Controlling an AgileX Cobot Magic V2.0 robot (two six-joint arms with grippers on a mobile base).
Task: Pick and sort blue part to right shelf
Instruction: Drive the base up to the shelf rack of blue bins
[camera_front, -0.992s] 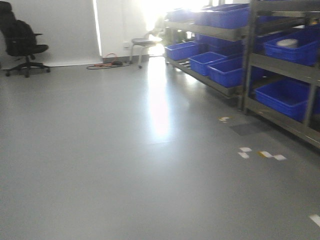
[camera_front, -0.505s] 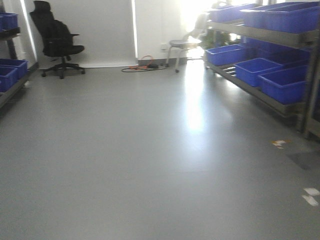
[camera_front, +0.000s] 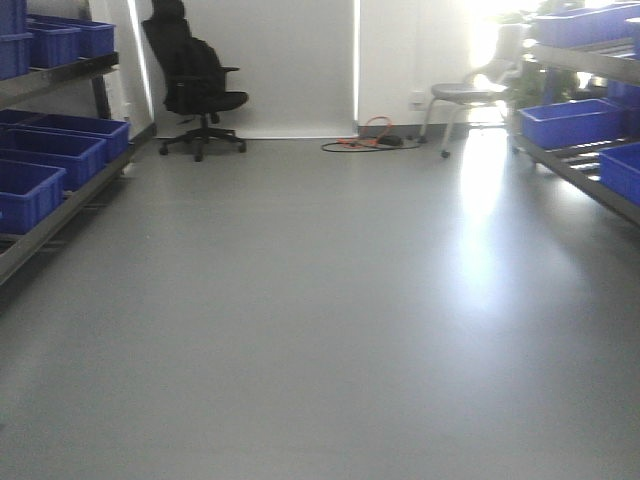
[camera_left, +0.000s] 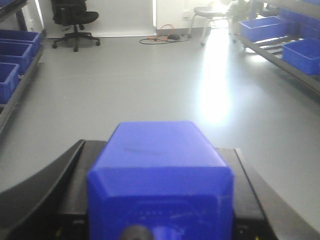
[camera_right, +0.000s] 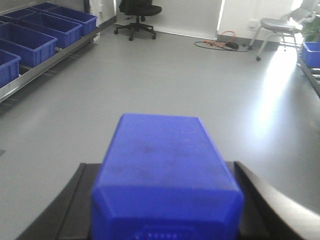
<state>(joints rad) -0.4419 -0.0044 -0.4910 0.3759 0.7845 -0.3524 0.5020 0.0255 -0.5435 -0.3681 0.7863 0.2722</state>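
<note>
The left gripper (camera_left: 160, 155) pinches a blue part (camera_left: 160, 175) between its black fingers. The right gripper (camera_right: 165, 150) clamps a second blue part (camera_right: 165, 175) the same way. The right shelf (camera_front: 580, 180) stands well apart at the far right.

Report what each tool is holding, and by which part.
One blue block sits between the left tool's black sides, a second blue block between the right tool's; each tool holds its block by the sides.
</note>
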